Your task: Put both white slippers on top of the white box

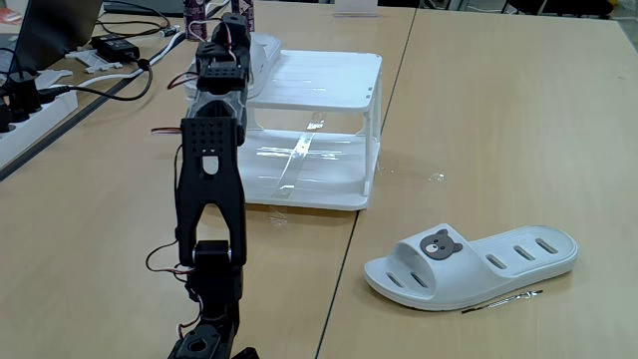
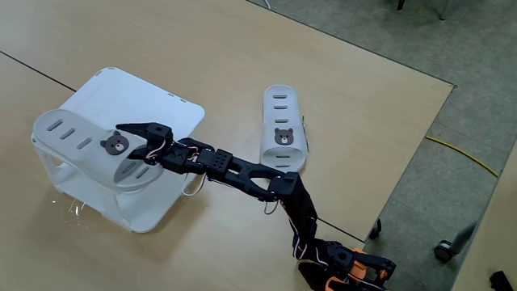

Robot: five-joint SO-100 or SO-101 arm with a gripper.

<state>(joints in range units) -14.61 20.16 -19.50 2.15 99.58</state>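
One white slipper (image 2: 89,145) lies on the white box (image 2: 149,101), the open hand (image 2: 144,141) just beside it; a careless retreat could drag it off. The other slipper (image 1: 474,264) sits on the worktop (image 1: 498,120).

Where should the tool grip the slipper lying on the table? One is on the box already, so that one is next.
Probably the strap of the slipper, the raised band carrying the bear badge. It arches over the flat sole, so a finger can slip under it. Come from above, since the slipper lies sole down, apart from the box.
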